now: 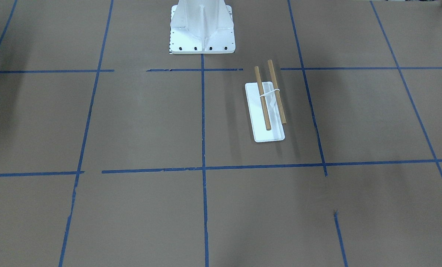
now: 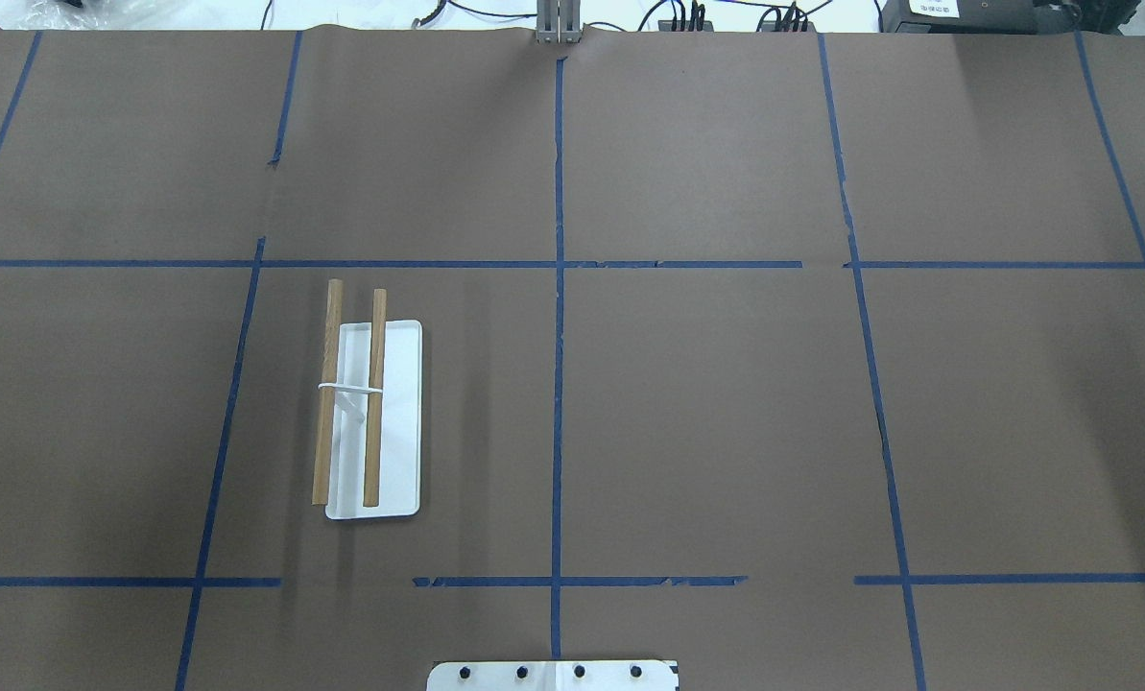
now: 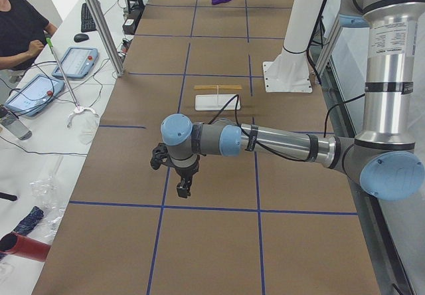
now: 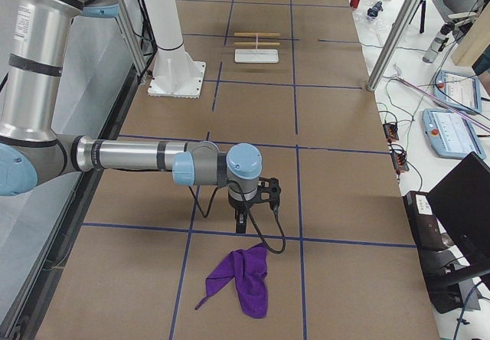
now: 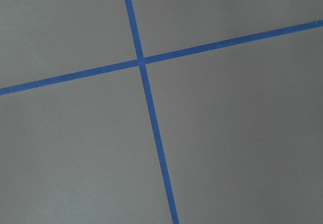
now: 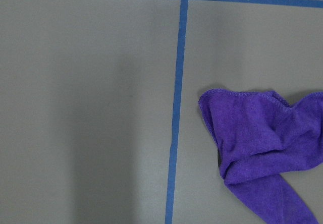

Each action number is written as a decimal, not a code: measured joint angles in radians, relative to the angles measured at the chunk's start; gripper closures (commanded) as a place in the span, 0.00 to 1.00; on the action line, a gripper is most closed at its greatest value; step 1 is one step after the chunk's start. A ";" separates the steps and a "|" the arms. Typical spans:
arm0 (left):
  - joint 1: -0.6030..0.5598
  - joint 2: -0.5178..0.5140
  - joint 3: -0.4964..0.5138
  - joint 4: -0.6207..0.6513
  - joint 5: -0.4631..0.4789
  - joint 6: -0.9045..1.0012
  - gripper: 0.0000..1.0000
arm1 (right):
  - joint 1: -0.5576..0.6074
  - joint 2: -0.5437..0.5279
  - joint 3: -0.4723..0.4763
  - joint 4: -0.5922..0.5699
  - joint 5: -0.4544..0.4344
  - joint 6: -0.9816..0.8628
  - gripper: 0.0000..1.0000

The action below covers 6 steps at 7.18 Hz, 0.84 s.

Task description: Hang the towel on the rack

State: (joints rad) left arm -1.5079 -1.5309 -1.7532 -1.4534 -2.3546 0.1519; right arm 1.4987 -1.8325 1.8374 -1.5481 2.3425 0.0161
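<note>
Brown paper covers the long table (image 2: 726,432), and blue tape lines (image 2: 559,384) divide it into large squares. At the robot's right end, nearest in the right-side view, the crumpled purple towel (image 4: 243,279) lies flat on the paper. The right gripper (image 4: 242,223) hangs just beyond it and apart from it, and I cannot tell how its fingers stand. Farther on are the white pedestal (image 4: 174,72) and the rack (image 2: 375,422), two wooden bars over a white base. Farthest, the left gripper (image 3: 182,189) points down, its state also unclear. A white bench (image 4: 429,171) with tablets runs along the operators' side.
</note>
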 measured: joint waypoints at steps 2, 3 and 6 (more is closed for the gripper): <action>0.000 -0.004 -0.005 -0.001 -0.010 -0.003 0.00 | 0.000 0.001 0.001 0.003 0.002 0.001 0.00; -0.001 -0.004 -0.014 -0.003 -0.013 -0.004 0.00 | 0.000 0.002 0.002 0.003 0.003 0.001 0.00; -0.002 -0.004 -0.037 -0.005 -0.016 -0.003 0.00 | 0.000 0.002 0.004 0.003 0.005 0.001 0.00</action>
State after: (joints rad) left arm -1.5094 -1.5354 -1.7901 -1.4587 -2.3708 0.1485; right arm 1.4987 -1.8301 1.8417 -1.5447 2.3479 0.0175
